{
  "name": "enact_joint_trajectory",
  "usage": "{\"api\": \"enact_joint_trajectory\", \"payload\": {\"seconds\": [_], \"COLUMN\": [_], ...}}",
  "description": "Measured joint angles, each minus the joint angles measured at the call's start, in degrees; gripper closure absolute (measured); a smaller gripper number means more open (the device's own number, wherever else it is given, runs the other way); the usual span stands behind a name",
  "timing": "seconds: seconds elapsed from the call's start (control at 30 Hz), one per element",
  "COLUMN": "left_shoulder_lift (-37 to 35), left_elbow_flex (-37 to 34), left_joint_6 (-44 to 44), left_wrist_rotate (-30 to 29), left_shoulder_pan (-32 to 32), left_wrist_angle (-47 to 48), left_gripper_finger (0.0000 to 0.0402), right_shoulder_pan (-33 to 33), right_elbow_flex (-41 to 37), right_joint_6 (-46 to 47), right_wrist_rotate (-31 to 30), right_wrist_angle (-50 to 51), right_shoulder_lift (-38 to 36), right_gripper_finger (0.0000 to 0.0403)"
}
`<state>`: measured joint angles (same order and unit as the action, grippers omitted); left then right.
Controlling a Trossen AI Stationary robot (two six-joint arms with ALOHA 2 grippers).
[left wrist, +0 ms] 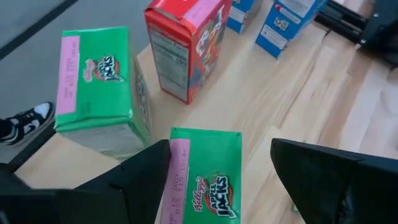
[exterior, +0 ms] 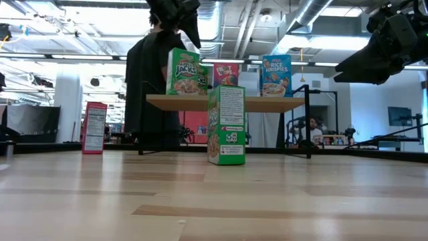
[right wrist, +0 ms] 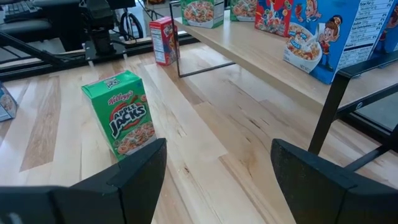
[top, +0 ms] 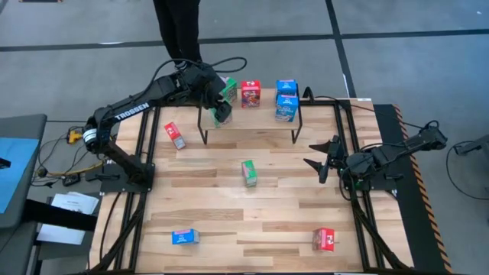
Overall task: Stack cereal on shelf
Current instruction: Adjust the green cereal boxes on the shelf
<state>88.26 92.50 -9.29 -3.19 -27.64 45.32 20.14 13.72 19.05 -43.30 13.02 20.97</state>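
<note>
Left gripper (top: 219,113) hangs over the shelf's (top: 252,116) left end, fingers spread around a green Apple Jacks box (left wrist: 202,177) standing there, apparently not clamped. On the shelf beside it are another green box (left wrist: 99,90), a red box (top: 250,93) and two blue boxes (top: 286,101). Right gripper (top: 321,156) waits open, right of the shelf.

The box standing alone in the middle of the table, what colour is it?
Green, clearest in the right wrist view.

— What can be read on the boxes?
— "Kellogg's Apple Jacks" stands on the green box (right wrist: 122,113) on the table and on the green box (left wrist: 202,183) between the left arm's fingers. "Rice Krispies" is on the blue box (exterior: 275,75) on the shelf.
— And the robot?
— "TROSSEN" runs along the left arm (top: 131,108).
</note>
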Motion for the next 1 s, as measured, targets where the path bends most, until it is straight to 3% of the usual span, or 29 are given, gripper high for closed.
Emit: {"api": "enact_joint_trajectory", "payload": {"seconds": [0.4, 0.7, 1.0], "left_shoulder_lift": [-0.7, 1.3, 2.1], "left_elbow_flex": [0.0, -0.1, 0.0], "left_joint_6": [2.0, 1.7, 0.8], "left_wrist_rotate": [0.0, 6.2, 7.1], "left_shoulder_pan": [-1.4, -4.6, -4.8], "left_wrist_angle": [-7.0, -8.2, -8.9], "left_gripper_finger": [0.0132, 0.0132, 0.0132], "right_shoulder_pan": [0.0, 0.0, 0.0], "right_elbow_flex": [0.0, 0.0, 0.0], "right_joint_6": [0.0, 0.0, 0.0], "right_wrist_rotate": [0.0, 0.0, 0.0], "right_wrist_angle": [0.0, 0.0, 0.0], "right_shoulder_lift": [0.0, 0.0, 0.0], "right_gripper_finger": [0.009, 0.009, 0.009]}}
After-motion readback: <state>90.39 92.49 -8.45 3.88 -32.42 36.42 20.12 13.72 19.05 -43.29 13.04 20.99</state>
